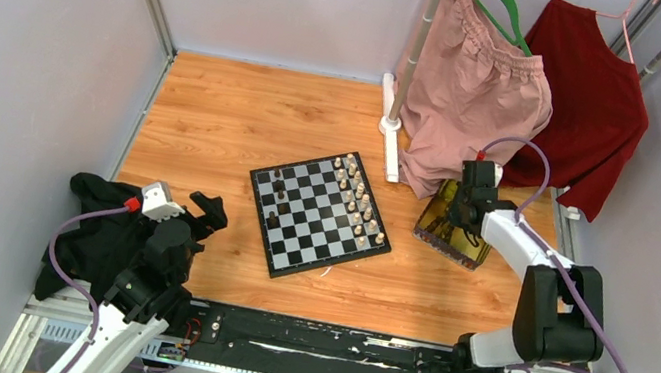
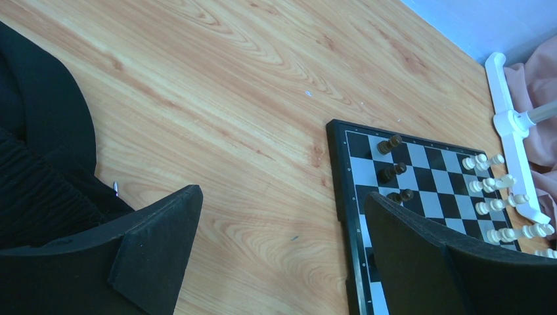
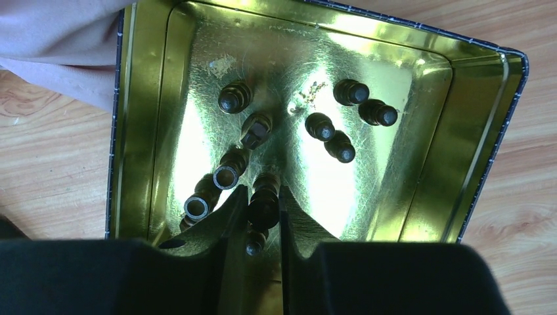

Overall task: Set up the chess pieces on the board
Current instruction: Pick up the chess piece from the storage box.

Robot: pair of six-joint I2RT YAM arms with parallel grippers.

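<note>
Right gripper (image 3: 263, 191) in gold tray (image 3: 420, 164), jaws narrow around dark chess piece (image 3: 265, 209), contact unclear, left gripper (image 2: 282, 197) wide open, empty

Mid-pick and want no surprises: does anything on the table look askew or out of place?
The board lies rotated, askew to the table. The dark pieces in the gold tray stand mostly upright. A pink garment hangs against the tray's corner.
</note>
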